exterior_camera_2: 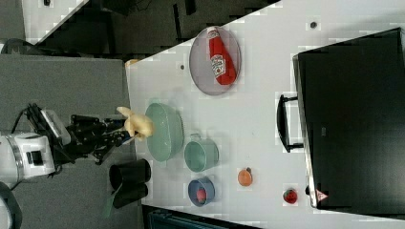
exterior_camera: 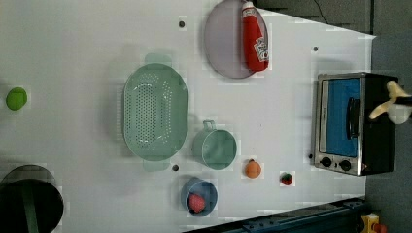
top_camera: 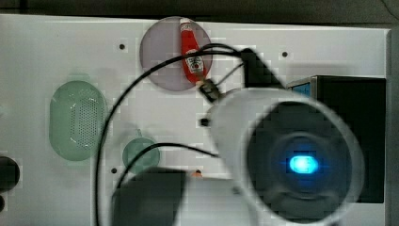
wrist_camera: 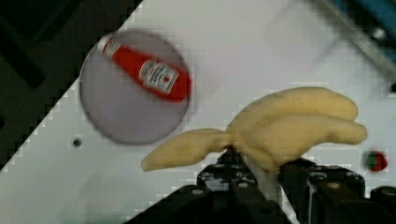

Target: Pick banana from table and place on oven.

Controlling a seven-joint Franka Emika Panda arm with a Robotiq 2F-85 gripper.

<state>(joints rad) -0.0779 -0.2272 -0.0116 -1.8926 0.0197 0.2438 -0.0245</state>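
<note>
My gripper [wrist_camera: 261, 170] is shut on the banana [wrist_camera: 280, 123], a pale yellow bunch of curved fruits held well above the white table [wrist_camera: 261, 56]. The right view shows the banana [exterior_camera_2: 136, 123] at the tip of the dark gripper [exterior_camera_2: 119, 136], high over the table near the green colander. In the left view the banana [exterior_camera: 388, 99] appears over the black top of the oven [exterior_camera: 340, 121], at the left view's right. The oven [exterior_camera_2: 353, 119] stands with its door and bar handle shut. How high the banana hangs above the oven I cannot tell.
A red ketchup bottle [exterior_camera: 255, 39] lies on a grey plate [exterior_camera: 223, 43]. Near the middle of the table are a green colander [exterior_camera: 155, 111], a green pot [exterior_camera: 216, 148], a blue bowl [exterior_camera: 199, 196], an orange fruit [exterior_camera: 252, 169] and a small red fruit [exterior_camera: 286, 178]. A green ball [exterior_camera: 16, 98] lies at the left view's left.
</note>
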